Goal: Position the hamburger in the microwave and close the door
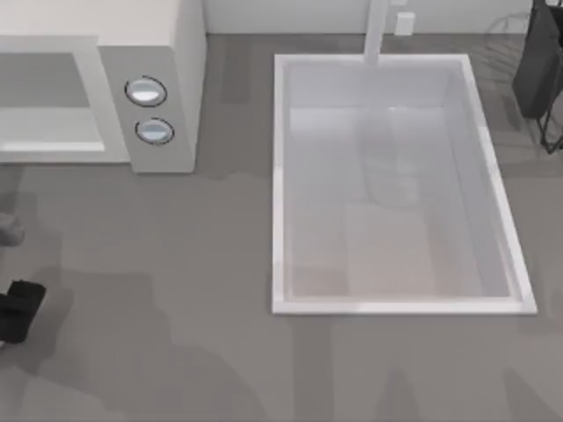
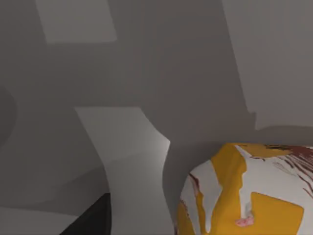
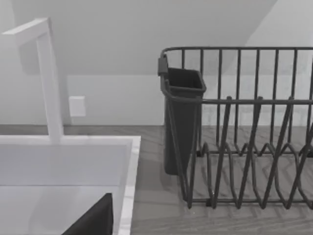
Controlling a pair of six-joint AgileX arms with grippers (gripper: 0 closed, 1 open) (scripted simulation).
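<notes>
The white microwave [image 1: 186, 53] stands at the back left, its grey panel carrying two round dials [image 1: 146, 91]. Its cavity [image 1: 44, 105] faces the front and looks open. The door is out of view. My left gripper [image 1: 18, 309] shows as a dark shape at the far left edge of the table, in front of the microwave. In the left wrist view the hamburger [image 2: 254, 191] lies close up, with yellow, white and dark red patches, beside a dark part of my left gripper [image 2: 90, 223]. Whether it is held I cannot tell. A dark part of my right gripper [image 3: 95, 220] shows over the sink's corner.
A big white sink [image 1: 280, 185] with a faucet [image 1: 376, 35] takes up the middle and right of the counter. A dark wire dish rack [image 3: 244, 147] with a dark cutlery holder [image 3: 183, 117] stands at the back right. Bare grey counter [image 1: 176, 334] runs along the front.
</notes>
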